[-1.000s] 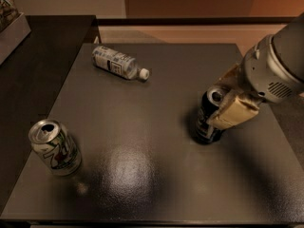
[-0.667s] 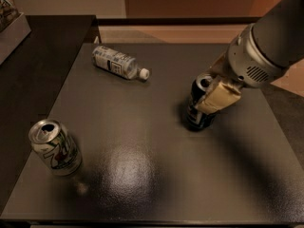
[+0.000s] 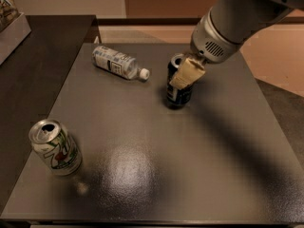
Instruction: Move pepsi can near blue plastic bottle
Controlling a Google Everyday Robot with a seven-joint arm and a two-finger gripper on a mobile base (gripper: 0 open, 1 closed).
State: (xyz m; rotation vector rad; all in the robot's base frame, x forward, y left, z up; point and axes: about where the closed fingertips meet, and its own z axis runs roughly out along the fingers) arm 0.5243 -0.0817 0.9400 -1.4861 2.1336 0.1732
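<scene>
The pepsi can [image 3: 177, 95] is dark with a silver top and stands upright near the middle of the dark table [image 3: 213, 165]. My gripper [image 3: 184, 71] reaches in from the upper right and is shut on the can, one cream finger [image 3: 186, 73] pressed on its near side. The blue plastic bottle [image 3: 118, 62] lies on its side at the table's far left, white cap pointing right toward the can. The can stands a short way right of the cap, apart from it.
A white-and-green can [image 3: 55, 147] with red marks stands upright at the near left of the table. A darker counter [image 3: 33, 65] adjoins the table on the left. Tan floor [image 3: 275, 56] lies beyond the right edge.
My gripper has carried the pepsi can leftward and toward the far side, from the right part of the table to a spot close to the bottle's cap. The bottle and other can stayed put.
</scene>
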